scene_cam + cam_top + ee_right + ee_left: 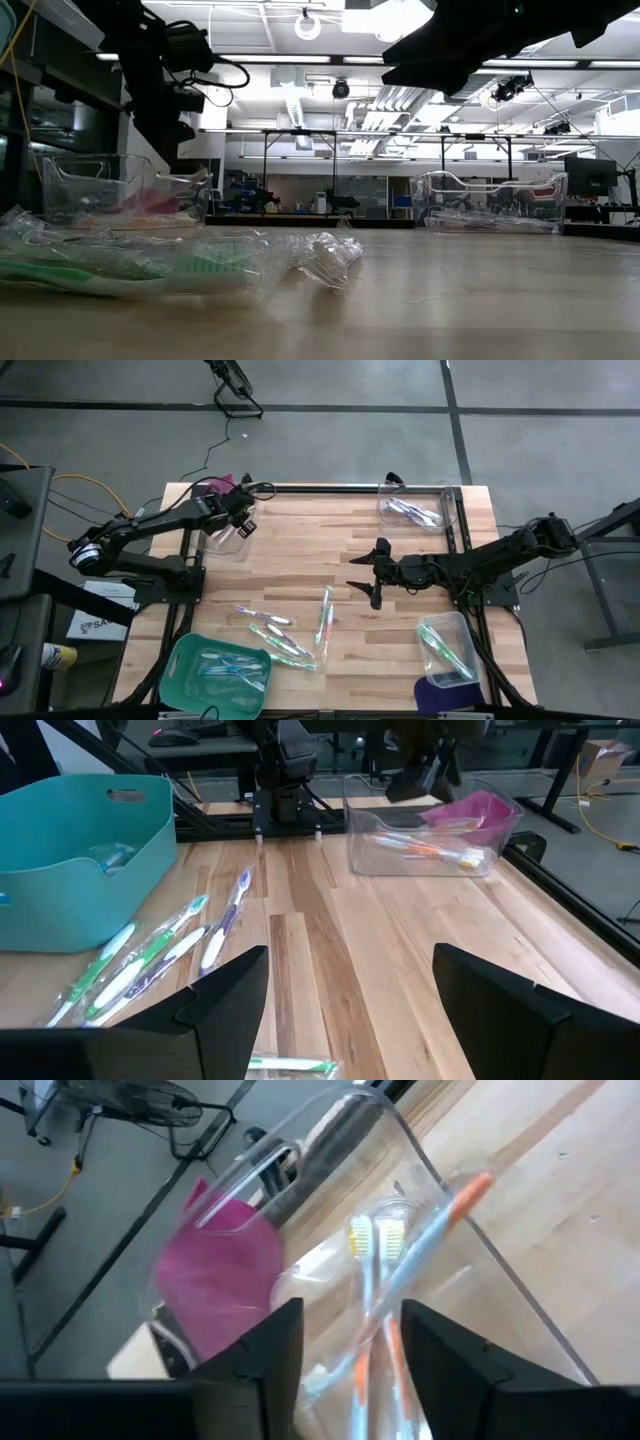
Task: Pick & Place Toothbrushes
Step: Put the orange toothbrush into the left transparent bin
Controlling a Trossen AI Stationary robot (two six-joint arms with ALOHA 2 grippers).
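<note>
- Step: drop-off. Left gripper [345,1355] sits over the clear bin [228,538] at the table's far left corner; orange-handled toothbrushes [385,1295] lie inside.
- Fingers parted, nothing pinched between them; looks like a release.
- Next, likely: lift clear, go for the loose toothbrushes [285,632] mid-table.
- Right gripper [368,575] hovers spread wide and empty near table centre.
</note>
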